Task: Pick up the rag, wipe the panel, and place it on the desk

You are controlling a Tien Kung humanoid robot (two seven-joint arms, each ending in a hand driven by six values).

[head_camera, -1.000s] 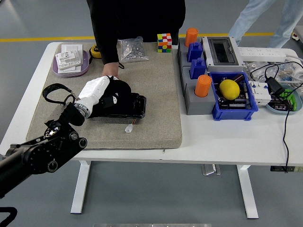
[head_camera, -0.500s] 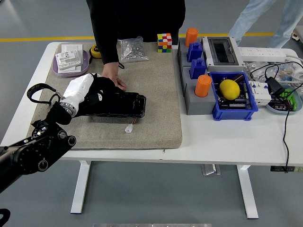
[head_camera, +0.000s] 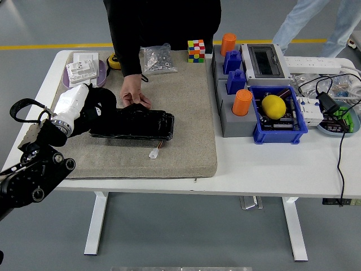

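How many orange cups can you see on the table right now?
2. One orange cup stands at the far end of the grey block, by the person. The other orange cup stands at its near end, beside the blue bin. None seems hidden.

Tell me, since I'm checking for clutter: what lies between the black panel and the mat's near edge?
In the head view, one small white connector lies on the mat, just in front of the black panel. Otherwise that stretch is bare.

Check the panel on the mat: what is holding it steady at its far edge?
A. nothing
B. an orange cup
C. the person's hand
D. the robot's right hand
C: the person's hand rests on the far edge of the black panel.
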